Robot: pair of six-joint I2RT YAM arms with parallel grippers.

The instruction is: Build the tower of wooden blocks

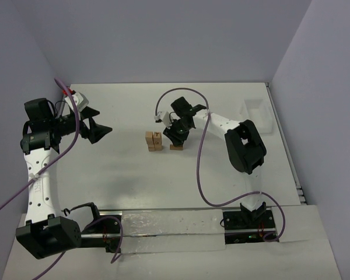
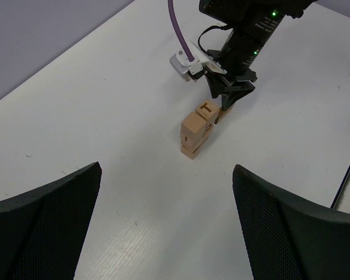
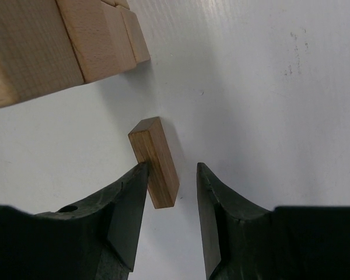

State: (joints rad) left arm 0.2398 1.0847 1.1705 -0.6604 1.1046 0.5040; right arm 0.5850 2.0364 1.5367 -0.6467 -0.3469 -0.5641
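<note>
Right gripper (image 3: 171, 169) astride a lone wood block (image 3: 153, 157), beside the tower (image 3: 46, 46).

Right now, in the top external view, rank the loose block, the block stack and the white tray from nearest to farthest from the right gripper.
1. Loose block: on the table between the jaws of the right gripper.
2. Block stack: just to the gripper's left.
3. White tray: far off to the right, further back.
</note>
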